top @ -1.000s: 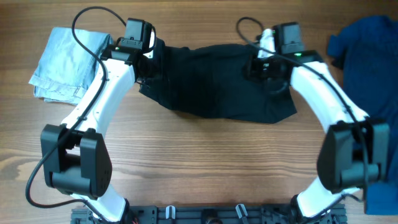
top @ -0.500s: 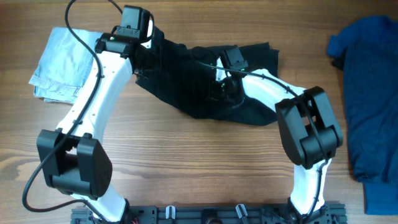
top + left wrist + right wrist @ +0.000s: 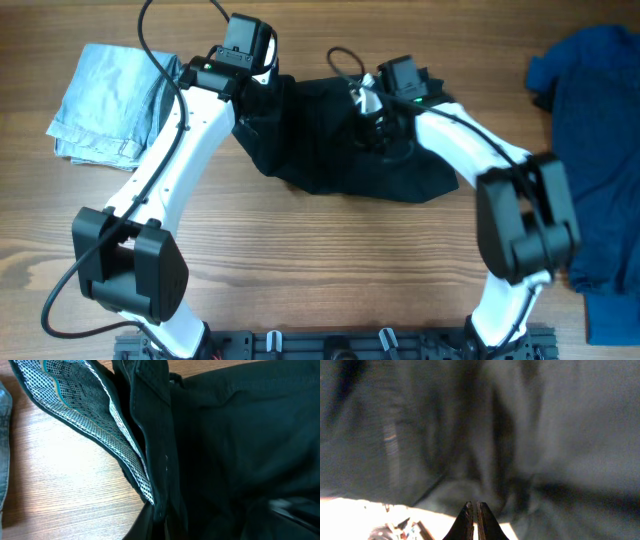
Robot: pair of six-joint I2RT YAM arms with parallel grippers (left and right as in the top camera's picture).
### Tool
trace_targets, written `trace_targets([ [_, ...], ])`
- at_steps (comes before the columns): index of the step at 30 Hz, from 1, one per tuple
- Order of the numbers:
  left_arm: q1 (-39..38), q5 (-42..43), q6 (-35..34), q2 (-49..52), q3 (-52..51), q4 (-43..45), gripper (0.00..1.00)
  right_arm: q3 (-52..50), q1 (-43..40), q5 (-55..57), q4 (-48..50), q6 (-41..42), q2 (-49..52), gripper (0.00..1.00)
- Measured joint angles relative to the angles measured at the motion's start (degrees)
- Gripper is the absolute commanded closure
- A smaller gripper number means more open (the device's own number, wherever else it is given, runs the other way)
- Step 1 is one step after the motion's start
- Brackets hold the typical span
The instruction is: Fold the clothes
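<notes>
Status: mid-fold on the black shorts (image 3: 335, 150), a crosswise fold by my read. Left end effector (image 3: 262, 97) is pressed together at the shorts' left edge. In its wrist view the waistband (image 3: 150, 435) runs straight down to where the fingers sit, with the checked lining (image 3: 85, 405) turned outward. So I judge it is pinching that waistband edge, though the fingers themselves are buried in cloth. Right end effector (image 3: 473, 519) is pressed together too, tips meeting with no gap. Black fabric fills everything ahead of it and the view is blurred, so I cannot tell whether any cloth is nipped between the tips. From overhead it sits over the shorts' upper middle, near the left end effector, with the bulk of the garment spread below and to its right on the worktop (image 3: 320, 270). Off to the sides: pale blue denim piece (image 3: 112, 105) lies well to the left of the left end effector, and royal-blue garment (image 3: 590, 140) well to the right of the right end effector. Neither is touched. Next move, as I see it: carry the held edge across until it lands on the opposite edge, lower it so the cloth lies flat, then let go. That calls for both end effectors travelling level and together so the fabric doesn't bunch. The shorts look rumpled under the right end effector, so smoothing may be needed.
</notes>
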Motion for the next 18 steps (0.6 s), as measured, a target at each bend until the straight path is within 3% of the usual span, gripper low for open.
trace_targets([
  [6, -0.02, -0.15, 0.15, -0.2, 2.27, -0.72, 0.96, 0.04, 3.48, 1.81, -4.66, 0.0, -2.58, 0.96],
  [12, -0.02, -0.13, 0.17, -3.82, 5.14, -0.98, 0.94, -2.34, 9.62, 10.97, -5.29, 3.56, -2.58, 0.95],
  [18, -0.02, -0.13, 0.17, -6.6, 5.79, -0.79, 0.93, -4.81, 10.69, 18.14, -4.74, 7.26, -2.58, 0.96],
])
